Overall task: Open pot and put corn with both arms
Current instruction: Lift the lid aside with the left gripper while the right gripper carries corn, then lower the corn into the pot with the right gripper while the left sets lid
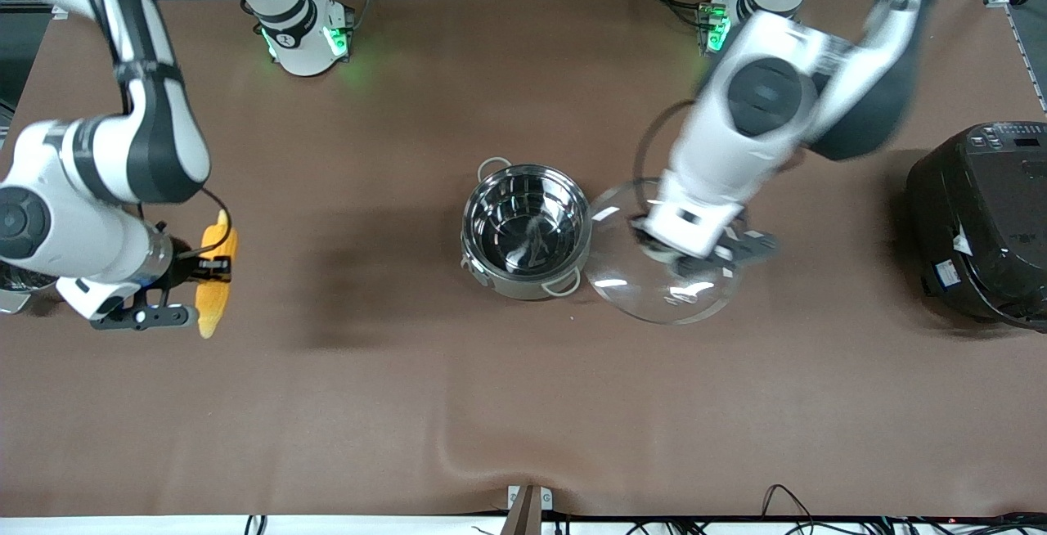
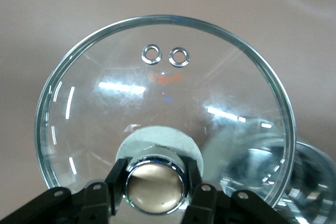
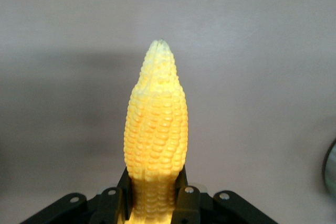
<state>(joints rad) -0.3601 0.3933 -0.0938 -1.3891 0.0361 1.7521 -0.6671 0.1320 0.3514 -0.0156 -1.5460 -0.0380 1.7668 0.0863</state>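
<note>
Left gripper (image 1: 685, 253) beside pot (image 1: 525, 230), fingers (image 2: 116, 179) clamped on lid knob (image 2: 154, 187). Right gripper (image 1: 211, 270) at right arm's table end, clamped on corn (image 1: 217, 272), raised.

The pot (image 1: 525, 231) at the centre of the front view is polished steel, mirror-bright inside, with pale matt loop handles. Its lid (image 2: 163, 106) is clear, glossy glass with a thin metal rim, two small metal eyelets and a brushed coppery knob (image 2: 155, 184) set in a chromed ring. The corn (image 3: 156, 129) has a bumpy, slightly waxy yellow surface. The table (image 1: 368, 404) wears a matt brown cloth, faintly rippled. At the frame's right edge sits a rice cooker (image 1: 981, 224) of glossy black plastic.
</note>
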